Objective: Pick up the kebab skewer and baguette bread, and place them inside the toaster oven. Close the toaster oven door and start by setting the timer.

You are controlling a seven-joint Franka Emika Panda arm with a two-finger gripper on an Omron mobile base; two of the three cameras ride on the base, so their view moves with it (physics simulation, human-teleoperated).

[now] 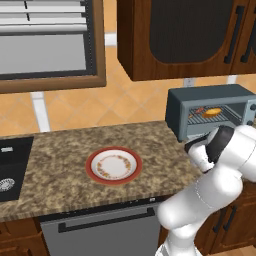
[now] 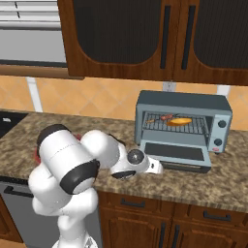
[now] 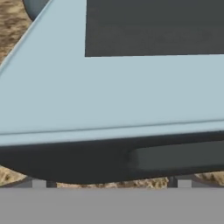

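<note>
The toaster oven is seen on the granite table with its door folded down flat. The baguette bread and the kebab skewer are laid on the wire rack inside. The gripper is held wide open just beside the door's front edge, nothing gripped. An empty red-rimmed plate is left well apart.

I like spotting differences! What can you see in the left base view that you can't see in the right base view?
Left only: the red-rimmed plate's white middle. Right only: the open toaster oven door. Both: the toaster oven with the baguette bread and kebab skewer on its rack.
</note>
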